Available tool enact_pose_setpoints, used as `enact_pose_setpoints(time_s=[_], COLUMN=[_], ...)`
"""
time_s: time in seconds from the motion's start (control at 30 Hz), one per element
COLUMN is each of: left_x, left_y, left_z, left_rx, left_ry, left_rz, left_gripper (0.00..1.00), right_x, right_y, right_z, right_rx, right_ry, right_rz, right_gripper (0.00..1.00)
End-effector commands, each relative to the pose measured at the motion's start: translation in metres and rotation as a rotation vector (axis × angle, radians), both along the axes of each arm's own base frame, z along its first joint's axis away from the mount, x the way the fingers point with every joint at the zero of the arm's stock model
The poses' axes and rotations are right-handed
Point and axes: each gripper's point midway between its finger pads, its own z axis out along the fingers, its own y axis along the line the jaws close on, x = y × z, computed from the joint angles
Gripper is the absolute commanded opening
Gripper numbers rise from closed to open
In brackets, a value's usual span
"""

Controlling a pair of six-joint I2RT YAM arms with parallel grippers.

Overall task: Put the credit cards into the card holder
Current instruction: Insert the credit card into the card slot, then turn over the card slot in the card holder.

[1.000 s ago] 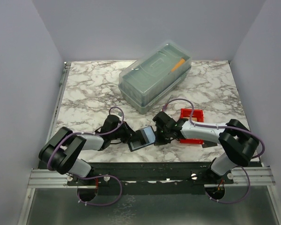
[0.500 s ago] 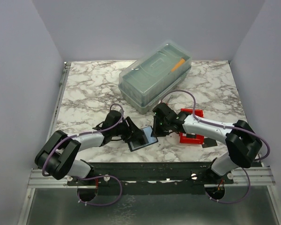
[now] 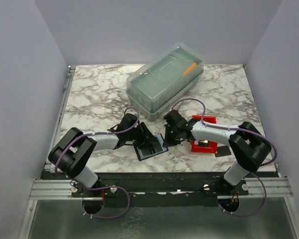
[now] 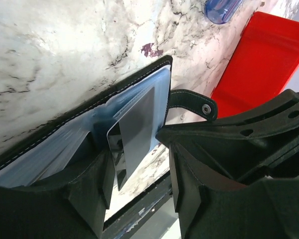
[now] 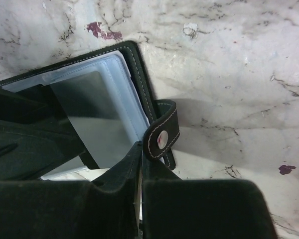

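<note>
The black card holder [image 3: 150,146] lies open on the marble near the front edge, its clear sleeves up. In the left wrist view a dark card [image 4: 137,124] stands partly inside a sleeve of the holder [image 4: 84,124], between my left gripper's [image 4: 139,174] fingers, which are apart. In the top view the left gripper [image 3: 142,135] sits over the holder's left side. My right gripper [image 5: 141,149] is shut on the holder's thin right edge, beside its snap strap [image 5: 162,134]; it shows in the top view [image 3: 169,138] too. The same card [image 5: 94,114] shows in the right wrist view.
A red bin [image 3: 204,133] stands right of the right gripper, with a small dark flat piece [image 3: 222,153] on the table beside it. A large clear lidded box [image 3: 164,79] stands behind. The table's front edge is just below the holder.
My left gripper has moved right and away from me, over the open holder. The right gripper has shifted slightly. The holder has stayed in about the same spot.
</note>
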Motion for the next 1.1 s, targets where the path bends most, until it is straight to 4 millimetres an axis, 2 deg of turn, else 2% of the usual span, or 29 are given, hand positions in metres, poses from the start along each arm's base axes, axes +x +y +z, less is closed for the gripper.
enact_pose_setpoints(time_s=[0.0,0.13,0.23,0.33,0.47,0.6,0.77,0.9,1.07], left_x=[-0.018,-0.028,-0.028,-0.026,-0.012,-0.016,-0.026,-0.032,-0.033], left_y=[0.01,0.032,0.033,0.028,0.012,-0.007,0.026,0.03,0.033], left_z=[-0.028,-0.033,-0.028,-0.028,-0.03,-0.028,-0.028,-0.013,0.001], left_rx=[0.107,0.148,0.138,0.13,0.108,0.101,0.182,0.159,0.13], left_ry=[0.085,0.134,0.129,0.134,0.115,0.106,0.106,0.114,0.138], left_rz=[0.025,0.052,0.044,0.029,0.01,-0.051,-0.008,-0.051,-0.048], left_gripper=[0.54,0.59,0.59,0.59,0.58,0.56,0.61,0.65,0.76], right_x=[-0.006,-0.006,-0.006,-0.007,-0.008,-0.006,-0.009,-0.013,-0.011], right_y=[0.004,-0.006,-0.01,-0.009,-0.003,0.007,-0.007,-0.012,-0.01], right_z=[-0.006,-0.006,-0.006,-0.008,-0.007,0.004,0.009,0.017,0.023], right_rx=[0.04,0.038,0.04,0.052,0.085,0.156,0.159,0.196,0.212], right_ry=[0.022,0.024,0.028,0.032,0.039,0.029,0.028,0.022,0.007], right_rz=[0.0,-0.014,-0.018,-0.015,-0.012,-0.004,-0.04,-0.041,-0.032], right_gripper=[0.05,0.06,0.06,0.06,0.06,0.06,0.1,0.18,0.21])
